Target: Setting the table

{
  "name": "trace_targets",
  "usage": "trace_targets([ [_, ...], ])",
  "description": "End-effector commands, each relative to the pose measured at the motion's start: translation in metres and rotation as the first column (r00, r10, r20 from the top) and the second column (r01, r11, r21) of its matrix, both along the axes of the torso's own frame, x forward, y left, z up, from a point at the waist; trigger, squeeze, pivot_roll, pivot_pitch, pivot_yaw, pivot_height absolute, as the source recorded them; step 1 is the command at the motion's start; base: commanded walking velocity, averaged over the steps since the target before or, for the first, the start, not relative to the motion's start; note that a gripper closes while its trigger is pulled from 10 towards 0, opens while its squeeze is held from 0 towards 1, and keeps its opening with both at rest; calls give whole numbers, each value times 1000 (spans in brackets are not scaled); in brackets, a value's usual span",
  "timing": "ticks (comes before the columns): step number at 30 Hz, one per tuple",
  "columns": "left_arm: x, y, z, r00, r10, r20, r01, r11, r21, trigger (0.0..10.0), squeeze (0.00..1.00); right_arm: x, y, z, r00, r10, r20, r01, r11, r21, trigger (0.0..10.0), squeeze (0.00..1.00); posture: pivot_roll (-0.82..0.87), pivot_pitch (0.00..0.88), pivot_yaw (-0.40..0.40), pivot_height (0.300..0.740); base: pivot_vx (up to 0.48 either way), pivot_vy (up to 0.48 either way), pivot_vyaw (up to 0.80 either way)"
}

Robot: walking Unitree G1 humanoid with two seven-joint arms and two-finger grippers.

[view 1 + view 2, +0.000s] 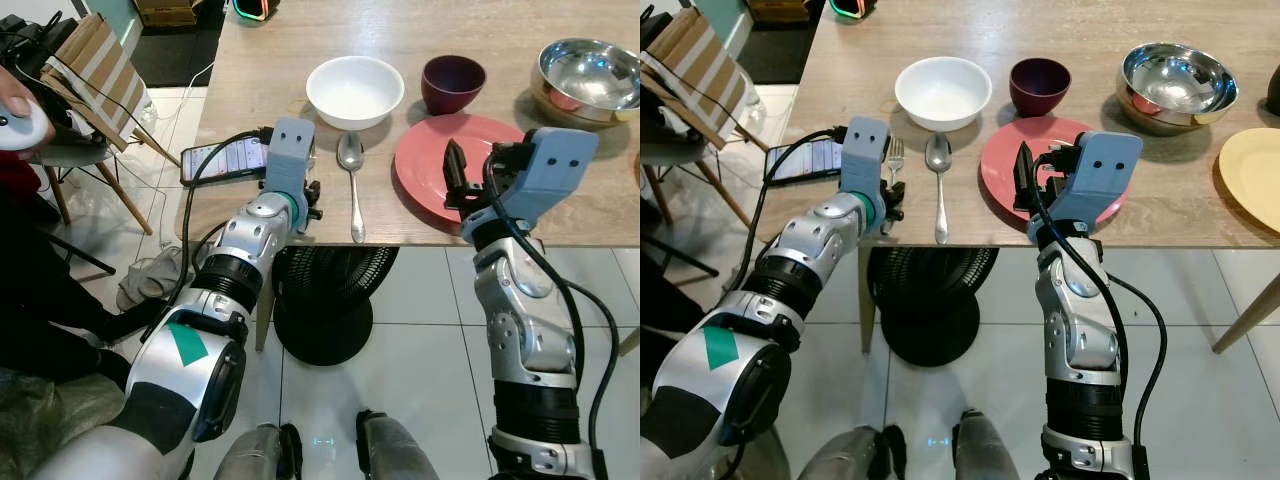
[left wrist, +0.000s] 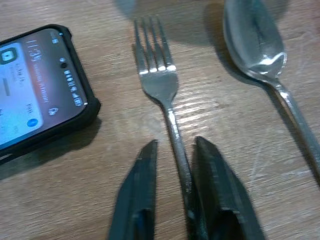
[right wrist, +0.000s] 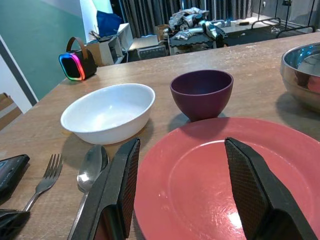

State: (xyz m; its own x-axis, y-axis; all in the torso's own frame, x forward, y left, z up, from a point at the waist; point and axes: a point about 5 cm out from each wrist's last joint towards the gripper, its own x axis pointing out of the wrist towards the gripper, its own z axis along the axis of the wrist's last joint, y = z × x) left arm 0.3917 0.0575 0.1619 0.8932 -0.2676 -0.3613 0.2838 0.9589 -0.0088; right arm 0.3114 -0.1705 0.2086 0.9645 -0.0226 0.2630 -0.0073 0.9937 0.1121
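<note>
Placing fork (image 2: 159, 85): your left pincer (image 2: 172, 187) straddles handle, slightly spread; right pincer (image 3: 182, 185) wide over red plate (image 3: 200, 170). Next, lift clear toward 6 o'clock.

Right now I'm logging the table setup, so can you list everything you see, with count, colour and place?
fork: 1, silver, between phone and spoon
spoon: 1, silver, left of red plate
phone: 1, black, screen lit, table's left edge
white bowl: 1, behind spoon
purple bowl: 1, behind red plate
red plate: 1, near table edge
steel bowl: 1, right of purple bowl
yellow plate: 1, far right
speaker: 1, black, glowing ring, far edge
left gripper: open, straddling fork handle
right gripper: open, over red plate
</note>
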Motion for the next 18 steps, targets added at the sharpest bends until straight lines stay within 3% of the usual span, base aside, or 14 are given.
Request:
trace_targets([
  [1, -18, 9, -52, 971, 25, -237, -12, 998, 56, 2353, 0, -2, 0, -7, 1000, -5, -25, 5, 1000, 7, 10000, 0, -90, 169, 162, 740, 0, 0, 0],
  [3, -19, 9, -53, 967, 18, -254, -5, 998, 55, 2745, 0, -2, 0, -7, 1000, -5, -28, 5, 1000, 8, 10000, 0, -86, 177, 164, 740, 0, 0, 0],
  [4, -19, 10, -54, 964, 9, -265, 9, 998, 66, 4510, 0, -3, 0, -8, 1000, -6, -30, 6, 1000, 10, 10000, 0, -77, 186, 170, 740, 0, 0, 0],
  [6, -19, 10, -54, 964, 9, -265, 9, 998, 66, 4510, 0, -3, 0, -8, 1000, -6, -30, 6, 1000, 10, 10000, 0, -77, 186, 170, 740, 0, 0, 0],
  [7, -19, 10, -55, 962, 0, -274, 22, 997, 78, 7765, 0, -3, 0, -8, 999, -6, -32, 7, 1000, 11, 10000, 0, -77, 186, 170, 740, 0, 0, 0],
  [8, -20, 11, -56, 960, -8, -281, 34, 995, 88, 10000, 0, -3, 0, -8, 999, -7, -33, 7, 1000, 13, 10000, 0, -77, 186, 170, 740, 0, 0, 0],
  [18, -18, 19, -56, 960, -26, -279, 66, 988, 137, 10000, 0, -4, 1, -9, 999, -10, -36, 11, 1000, 20, 10000, 0, -65, 198, 180, 740, 0, 0, 0],
])
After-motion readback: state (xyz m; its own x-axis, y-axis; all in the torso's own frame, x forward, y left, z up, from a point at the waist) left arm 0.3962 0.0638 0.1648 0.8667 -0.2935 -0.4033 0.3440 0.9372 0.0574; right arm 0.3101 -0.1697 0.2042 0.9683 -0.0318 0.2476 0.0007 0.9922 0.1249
